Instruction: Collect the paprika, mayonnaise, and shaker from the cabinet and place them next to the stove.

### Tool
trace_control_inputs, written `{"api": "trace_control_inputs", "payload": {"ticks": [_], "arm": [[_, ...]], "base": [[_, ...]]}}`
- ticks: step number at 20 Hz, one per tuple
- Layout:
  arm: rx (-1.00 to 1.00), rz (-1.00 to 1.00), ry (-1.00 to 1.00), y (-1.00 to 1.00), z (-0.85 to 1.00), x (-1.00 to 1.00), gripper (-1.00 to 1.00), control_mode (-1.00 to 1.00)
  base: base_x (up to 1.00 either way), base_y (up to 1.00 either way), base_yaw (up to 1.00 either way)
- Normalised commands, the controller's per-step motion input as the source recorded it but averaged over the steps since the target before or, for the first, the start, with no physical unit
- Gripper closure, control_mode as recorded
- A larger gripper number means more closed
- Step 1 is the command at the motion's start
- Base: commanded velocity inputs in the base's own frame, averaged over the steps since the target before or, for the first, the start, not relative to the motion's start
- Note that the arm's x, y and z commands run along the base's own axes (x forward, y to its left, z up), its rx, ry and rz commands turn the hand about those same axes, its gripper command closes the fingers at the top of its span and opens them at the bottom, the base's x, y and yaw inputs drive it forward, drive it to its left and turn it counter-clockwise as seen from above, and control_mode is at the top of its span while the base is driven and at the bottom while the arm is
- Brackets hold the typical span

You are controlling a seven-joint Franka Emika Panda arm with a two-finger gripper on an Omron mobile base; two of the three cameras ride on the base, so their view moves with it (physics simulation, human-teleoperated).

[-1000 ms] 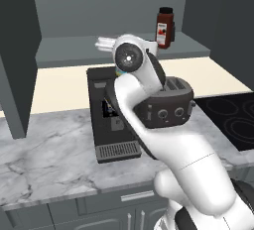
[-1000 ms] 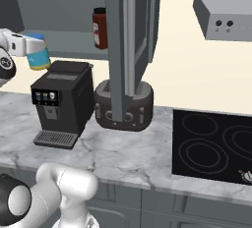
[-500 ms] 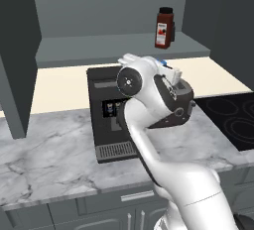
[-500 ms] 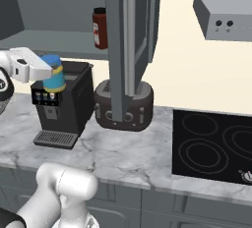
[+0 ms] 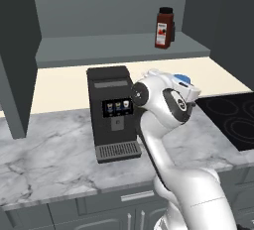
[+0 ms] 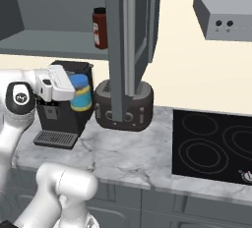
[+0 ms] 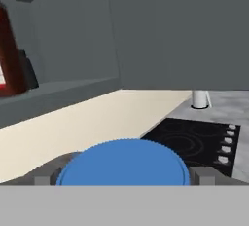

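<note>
The mayonnaise (image 6: 81, 93), a short jar with a blue lid (image 7: 124, 164) and yellow and blue bands, hangs in the air in front of the coffee machine. My gripper (image 6: 78, 92) is shut on it from the left, one finger to each side of it. The paprika (image 5: 164, 28), a tall dark-red bottle with a black cap, stands at the right end of the cabinet shelf (image 5: 114, 48). Just behind it a small dark shape, the shaker (image 7: 28, 73), is mostly hidden. The black stove (image 6: 211, 143) lies in the counter to the right.
A black coffee machine (image 5: 111, 112) stands on the marble counter right behind the jar. A dark toaster (image 6: 123, 106) sits between it and the stove, under the open cabinet door (image 6: 130, 50) with its long bar handle. A grey hood (image 6: 221, 8) hangs above the stove.
My arm has brought the blue-lidded jar out from the cabinet shelf, down and to the right, to the front of the coffee machine. The paprika has stayed put.
</note>
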Motion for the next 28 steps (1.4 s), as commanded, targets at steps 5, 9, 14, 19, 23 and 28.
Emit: {"api": "trace_control_inputs", "payload": {"ticks": [5,9,14,19,23,28], "arm": [[0.0,-0.1,0.09,-0.68,-0.54,0.23,1.0,-1.0],[0.0,-0.09,0.02,-0.58,-0.58,0.16,1.0,-1.0],[0.0,-0.07,-0.06,-0.51,-0.59,0.02,1.0,-1.0],[0.0,-0.01,-0.18,-0.44,-0.64,0.04,1.0,-1.0],[0.0,0.0,-0.08,-0.42,-0.56,0.03,1.0,-1.0],[0.0,-0.02,-0.02,-0.41,-0.5,0.02,1.0,-1.0]], "base": [[0.0,0.0,0.0],[0.0,0.0,0.0],[0.0,0.0,0.0],[0.0,0.0,0.0],[0.0,0.0,0.0],[0.0,0.0,0.0]]}}
